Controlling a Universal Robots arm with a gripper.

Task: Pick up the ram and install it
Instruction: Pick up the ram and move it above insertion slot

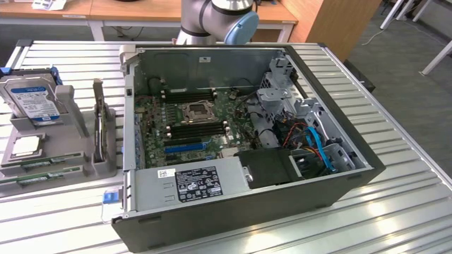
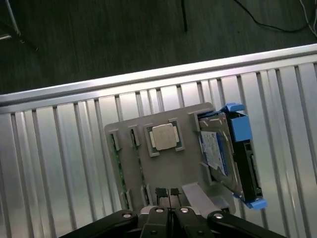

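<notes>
The end effector [image 2: 167,192] is clenched on nothing (fingertips pressed together) and hangs over a grey holder [image 2: 190,171] on the slatted tabletop [image 2: 59,163]. The ram [image 2: 140,163] stands on edge in a holder slot just beside the end effector, with a second green stick [image 2: 118,166] farther out. A processor chip [image 2: 164,137] lies just beyond the fingertips, and a hard drive [image 2: 218,148] on the opposite side from the ram.

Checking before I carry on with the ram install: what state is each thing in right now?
gripper: shut, holding nothing, by the holder's edge.
ram sticks: two, lying in the holder, none picked up.
computer case: on its side, open, motherboard exposed.
hard drive: standing upright in the holder.
processor: flat in its holder pocket.
</notes>
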